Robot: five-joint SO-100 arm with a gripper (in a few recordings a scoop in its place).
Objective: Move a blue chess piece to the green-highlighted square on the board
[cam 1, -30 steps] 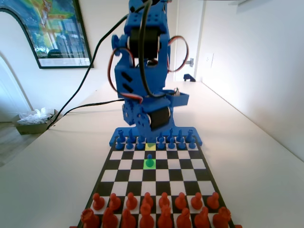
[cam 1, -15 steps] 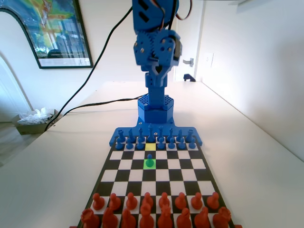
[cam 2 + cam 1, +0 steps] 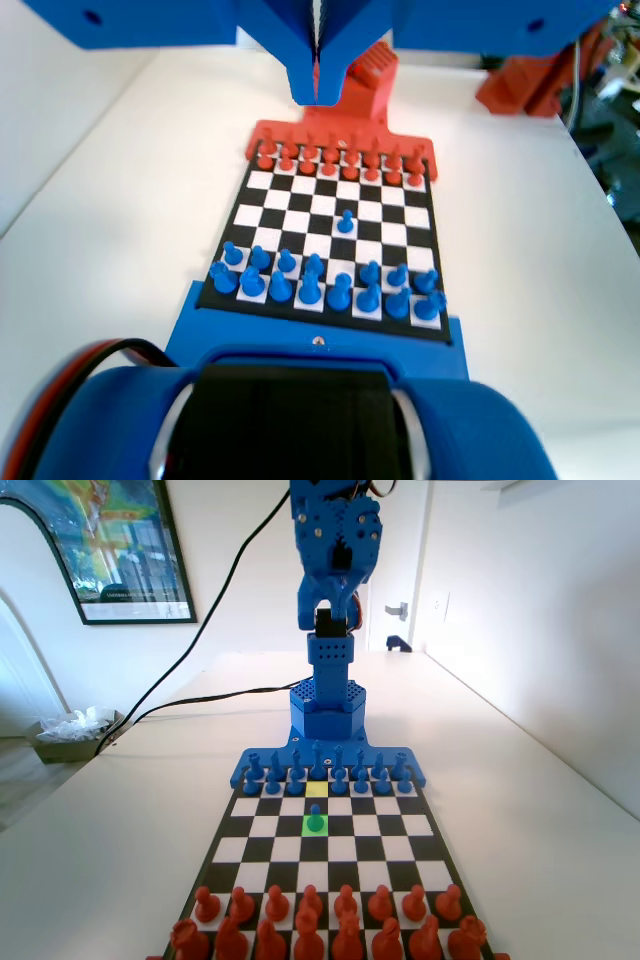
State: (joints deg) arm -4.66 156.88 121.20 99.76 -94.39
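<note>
The blue chess piece [image 3: 315,819], a small teal-blue pawn, stands upright on the green-highlighted square [image 3: 307,829], two rows ahead of the blue back rows on the board [image 3: 380,850]. In the wrist view the same pawn [image 3: 345,222] stands alone in front of the blue rows on the board [image 3: 300,200]. My gripper [image 3: 317,92] is shut with nothing in it, its jaws pressed together. It hangs high above the board's blue end [image 3: 329,602], well away from the pawn.
A pale yellow square [image 3: 316,790] lies just behind the green one, in the blue pawn row. Blue pieces [image 3: 330,772] fill the far rows and red pieces [image 3: 320,925] the near rows. A black cable [image 3: 190,650] trails off to the left across the white table.
The arm has unfolded from low over the blue back rows and risen upright, carrying the gripper high. The pawn has stayed on the green square.
</note>
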